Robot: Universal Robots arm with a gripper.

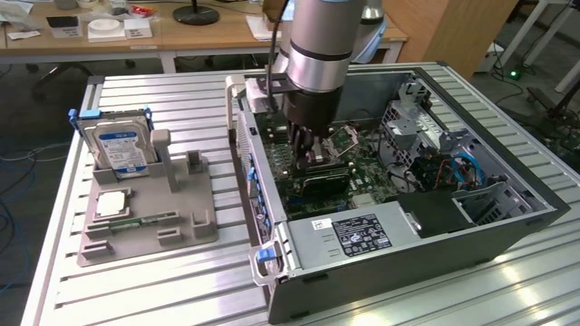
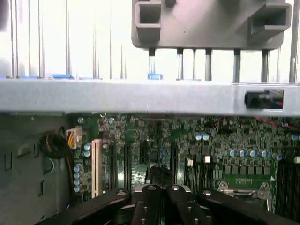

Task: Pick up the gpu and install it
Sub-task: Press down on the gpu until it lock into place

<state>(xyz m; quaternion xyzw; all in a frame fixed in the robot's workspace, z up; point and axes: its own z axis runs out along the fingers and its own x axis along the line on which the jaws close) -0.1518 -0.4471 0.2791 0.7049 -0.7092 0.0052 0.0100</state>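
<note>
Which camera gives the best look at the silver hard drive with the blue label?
The exterior view. There the hard drive stands upright in the grey holder on the slatted table, at the exterior view's left of the open computer case, its label facing the camera. The wrist view looks into the case at the motherboard instead.

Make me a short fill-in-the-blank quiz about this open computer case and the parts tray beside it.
1. The gripper is lowered inside the open computer ____.
2. The hard drive with the blue label stands upright in the grey ____.
3. The gripper's fingers are ____.
4. The power supply carries a ____ label.

Missing words: case; tray; shut; black
</note>
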